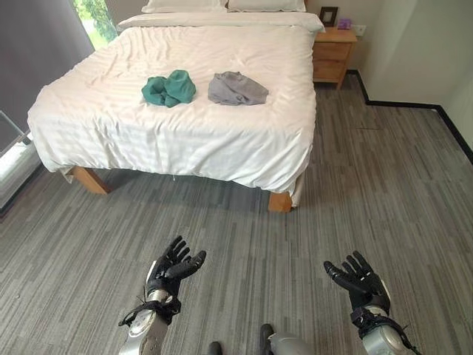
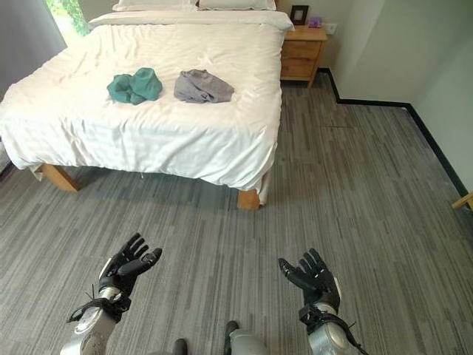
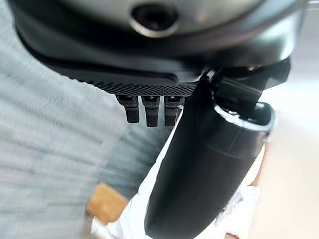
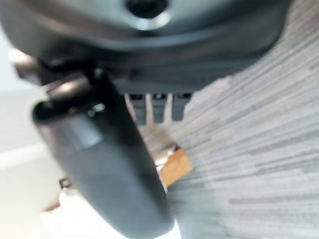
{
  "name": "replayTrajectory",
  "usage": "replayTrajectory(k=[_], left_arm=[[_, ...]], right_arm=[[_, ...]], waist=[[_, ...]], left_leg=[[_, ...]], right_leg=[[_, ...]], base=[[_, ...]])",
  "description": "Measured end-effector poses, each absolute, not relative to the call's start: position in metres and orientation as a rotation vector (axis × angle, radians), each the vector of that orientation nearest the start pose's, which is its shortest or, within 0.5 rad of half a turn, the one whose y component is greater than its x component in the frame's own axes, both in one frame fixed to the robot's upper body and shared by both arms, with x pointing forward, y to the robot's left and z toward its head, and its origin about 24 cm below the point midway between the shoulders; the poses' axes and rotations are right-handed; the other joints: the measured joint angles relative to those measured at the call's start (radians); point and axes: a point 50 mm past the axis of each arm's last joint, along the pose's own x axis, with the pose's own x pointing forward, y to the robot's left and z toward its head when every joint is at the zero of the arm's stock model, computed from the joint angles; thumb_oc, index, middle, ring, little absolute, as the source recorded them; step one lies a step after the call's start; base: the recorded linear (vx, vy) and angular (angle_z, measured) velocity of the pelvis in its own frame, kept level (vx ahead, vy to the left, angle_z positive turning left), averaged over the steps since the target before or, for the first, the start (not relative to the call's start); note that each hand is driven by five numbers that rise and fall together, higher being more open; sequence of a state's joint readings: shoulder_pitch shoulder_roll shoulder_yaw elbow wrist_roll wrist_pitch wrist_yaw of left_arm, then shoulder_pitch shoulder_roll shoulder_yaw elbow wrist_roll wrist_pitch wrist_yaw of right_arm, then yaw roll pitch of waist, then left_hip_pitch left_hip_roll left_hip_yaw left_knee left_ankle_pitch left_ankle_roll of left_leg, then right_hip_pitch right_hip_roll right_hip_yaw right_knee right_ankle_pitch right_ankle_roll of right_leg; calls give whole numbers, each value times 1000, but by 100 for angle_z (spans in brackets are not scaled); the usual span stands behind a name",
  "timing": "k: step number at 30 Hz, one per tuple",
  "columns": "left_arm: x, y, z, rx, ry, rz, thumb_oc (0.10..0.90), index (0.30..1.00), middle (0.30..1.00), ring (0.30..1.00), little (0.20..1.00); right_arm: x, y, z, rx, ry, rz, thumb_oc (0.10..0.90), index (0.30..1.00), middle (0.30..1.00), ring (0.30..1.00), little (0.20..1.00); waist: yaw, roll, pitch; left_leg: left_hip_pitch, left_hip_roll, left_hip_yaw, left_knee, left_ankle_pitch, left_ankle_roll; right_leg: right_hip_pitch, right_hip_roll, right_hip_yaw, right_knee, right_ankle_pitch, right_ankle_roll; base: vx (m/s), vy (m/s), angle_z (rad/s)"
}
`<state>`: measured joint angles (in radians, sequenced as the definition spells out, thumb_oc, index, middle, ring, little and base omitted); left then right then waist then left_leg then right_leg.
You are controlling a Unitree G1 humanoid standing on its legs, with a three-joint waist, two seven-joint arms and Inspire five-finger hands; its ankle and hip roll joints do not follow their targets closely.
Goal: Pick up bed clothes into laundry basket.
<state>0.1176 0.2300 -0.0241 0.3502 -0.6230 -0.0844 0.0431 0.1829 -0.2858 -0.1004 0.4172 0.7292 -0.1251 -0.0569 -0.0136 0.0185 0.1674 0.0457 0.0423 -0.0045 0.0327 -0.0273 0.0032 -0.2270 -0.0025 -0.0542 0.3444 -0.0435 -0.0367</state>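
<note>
1. Bed [image 1: 185, 140]: covered with a white sheet, it stands on wooden legs over grey striped carpet [image 1: 369, 192]. Two pillows [image 1: 225, 5] lie at its far end.
2. Green garment [image 1: 169, 88]: it lies crumpled on the sheet, near the middle of the bed, to the left.
3. Grey garment [image 1: 236, 89]: it lies crumpled just beside the green one, on its right. The two do not touch.
4. Left hand [image 1: 171, 268]: held above the carpet, well short of the bed. Its fingers are spread and nearly straight, and it holds nothing.
5. Right hand [image 1: 358, 279]: at about the same height on the other side, thumb turned inward, fingers relaxed and apart. It is empty.
6. Wooden nightstand [image 1: 332, 53]: it stands against the far wall, to the right of the bed's head. A dark picture frame [image 1: 328, 15] and a small purple item [image 1: 344, 24] sit on top.
</note>
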Motion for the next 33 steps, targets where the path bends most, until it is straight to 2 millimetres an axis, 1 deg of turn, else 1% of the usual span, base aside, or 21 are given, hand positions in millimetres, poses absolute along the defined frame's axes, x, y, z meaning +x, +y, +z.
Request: replayTrajectory(k=[6, 11, 12, 13, 14, 16, 17, 18, 19, 20, 22, 23, 24, 25, 26, 28, 29, 30, 31, 32, 33], left_arm=[[204, 236, -42, -369, 315, 317, 800, 900, 900, 900, 900], [197, 245, -44, -387, 306, 373, 800, 900, 900, 900, 900], [194, 249, -45, -385, 310, 398, 800, 900, 900, 900, 900], [193, 250, -47, -386, 316, 404, 800, 900, 900, 900, 900], [191, 251, -48, -385, 320, 411, 800, 900, 900, 900, 900], [191, 252, -49, -386, 329, 428, 800, 900, 900, 900, 900], [189, 252, -51, -388, 337, 435, 800, 900, 900, 900, 900], [189, 253, -51, -382, 338, 436, 800, 900, 900, 900, 900], [188, 258, -49, -366, 329, 442, 800, 900, 900, 900, 900], [190, 261, -45, -362, 311, 445, 800, 900, 900, 900, 900], [193, 269, -39, -350, 279, 460, 800, 900, 900, 900, 900], [193, 269, -39, -351, 278, 461, 800, 900, 900, 900, 900], [195, 273, -37, -378, 257, 483, 800, 900, 900, 900, 900], [196, 278, -34, -373, 235, 495, 800, 900, 900, 900, 900], [196, 278, -33, -374, 229, 496, 800, 900, 900, 900, 900], [196, 275, -34, -385, 224, 496, 800, 900, 900, 900, 900], [196, 271, -36, -401, 226, 497, 800, 900, 900, 900, 900], [192, 265, -40, -433, 231, 502, 800, 900, 900, 900, 900], [191, 262, -43, -450, 239, 491, 800, 900, 900, 900, 900], [188, 254, -49, -471, 265, 464, 800, 900, 900, 900, 900], [187, 250, -51, -478, 279, 446, 800, 900, 900, 900, 900]], right_arm=[[168, -275, -57, 383, 371, -481, 800, 900, 900, 900, 900], [177, -271, -54, 403, 346, -471, 800, 900, 900, 900, 900], [187, -264, -51, 424, 323, -450, 800, 900, 900, 900, 900], [191, -262, -50, 428, 316, -442, 800, 900, 900, 900, 900], [194, -260, -48, 427, 312, -427, 800, 900, 900, 900, 900], [197, -256, -47, 431, 306, -406, 800, 900, 900, 900, 900], [201, -254, -43, 427, 286, -387, 800, 900, 900, 900, 900], [200, -252, -43, 429, 286, -382, 800, 900, 900, 900, 900], [196, -250, -44, 434, 287, -378, 800, 900, 900, 900, 900], [197, -250, -42, 435, 279, -371, 800, 900, 900, 900, 900], [194, -253, -43, 440, 280, -376, 800, 900, 900, 900, 900], [193, -253, -43, 440, 280, -377, 800, 900, 900, 900, 900], [189, -256, -45, 447, 288, -398, 800, 900, 900, 900, 900], [185, -256, -49, 457, 298, -416, 800, 900, 900, 900, 900], [182, -258, -50, 457, 305, -426, 800, 900, 900, 900, 900], [175, -262, -55, 462, 323, -464, 800, 900, 900, 900, 900], [172, -263, -56, 460, 331, -476, 800, 900, 900, 900, 900], [163, -265, -60, 455, 355, -491, 800, 900, 900, 900, 900], [164, -267, -62, 451, 362, -495, 800, 900, 900, 900, 900], [164, -273, -63, 434, 373, -504, 800, 900, 900, 900, 900], [163, -277, -61, 447, 363, -518, 800, 900, 900, 900, 900]], waist=[[8, -11, 1], [56, -23, -3], [62, -24, -2], [67, -28, 1], [70, -27, 0], [71, -30, 11], [59, -8, 27], [58, -7, 29], [50, 3, 25], [45, 4, 33], [18, 7, 46], [17, 6, 47], [-13, 12, 54], [-32, -5, 59], [-39, -9, 59], [-53, -16, 55], [-58, -16, 51], [-58, -24, 39], [-58, -35, 43], [-59, -37, 28], [-51, -42, 24]], left_leg=[[-12, -8, -4, 5, -10, 4], [-33, -29, -9, 30, -26, 14], [-33, -37, -8, 34, -22, 9], [-38, -52, -10, 46, -26, 35], [-34, -62, -10, 48, -27, 48], [-45, -104, -21, 117, -84, 116], [-49, -103, -66, 164, -118, 66], [-48, -112, -71, 174, -125, 80], [-47, -121, -109, 171, -128, 96], [-53, -120, -128, 174, -125, 102], [-61, -128, -178, 172, -125, 103], [-61, -128, -180, 173, -125, 103], [-66, -132, -226, 194, -136, 88], [-44, -143, -252, 193, -156, 79], [-35, -145, -264, 206, -182, 73], [-7, -139, -312, 226, -233, 56], [18, -115, -323, 202, -245, 56], [75, -98, -325, 235, -236, -6], [31, -101, -294, 381, -247, -40], [-84, -92, -248, 663, -192, -116], [-153, -86, -197, 825, -106, -121]], right_leg=[[0, -8, 1, -1, -3, -4], [-10, -22, -4, 4, -4, -1], [-14, -33, -8, 7, -2, 11], [-14, -44, -14, 14, -1, 26], [-16, -59, -19, 30, -9, 59], [-20, -107, -22, 116, -28, 107], [-49, -124, -21, 236, -30, 114], [-74, -140, -21, 297, -30, 121], [-117, -142, -20, 319, -40, 141], [-124, -138, -19, 288, -50, 157], [-143, -132, -16, 181, -50, 161], [-146, -132, -15, 172, -51, 161], [-141, -107, 40, 34, -46, 169], [-139, -109, 68, -108, -11, 191], [-144, -104, 91, -158, 8, 189], [-123, -107, 40, -239, 20, 208], [-110, -99, 22, -195, 28, 192], [-64, -79, -4, -96, 16, 130], [-52, -70, -9, -60, 48, 95], [-26, -56, -25, -23, 23, 19], [-5, -48, -33, -33, 26, 1]], base=[[87, 45, 0], [94, 128, 6], [101, 185, 11], [163, 252, 15], [206, 184, 32], [304, 126, 47], [372, 41, 44], [471, -52, 69], [539, -111, 58], [539, -145, 76], [591, -204, 65], [441, -163, 72], [581, -252, 76], [600, -319, 83], [762, -446, 70], [509, -334, 60], [519, -263, 80], [506, -339, 78], [546, -447, 80], [478, -493, 36], [439, -403, 13]])
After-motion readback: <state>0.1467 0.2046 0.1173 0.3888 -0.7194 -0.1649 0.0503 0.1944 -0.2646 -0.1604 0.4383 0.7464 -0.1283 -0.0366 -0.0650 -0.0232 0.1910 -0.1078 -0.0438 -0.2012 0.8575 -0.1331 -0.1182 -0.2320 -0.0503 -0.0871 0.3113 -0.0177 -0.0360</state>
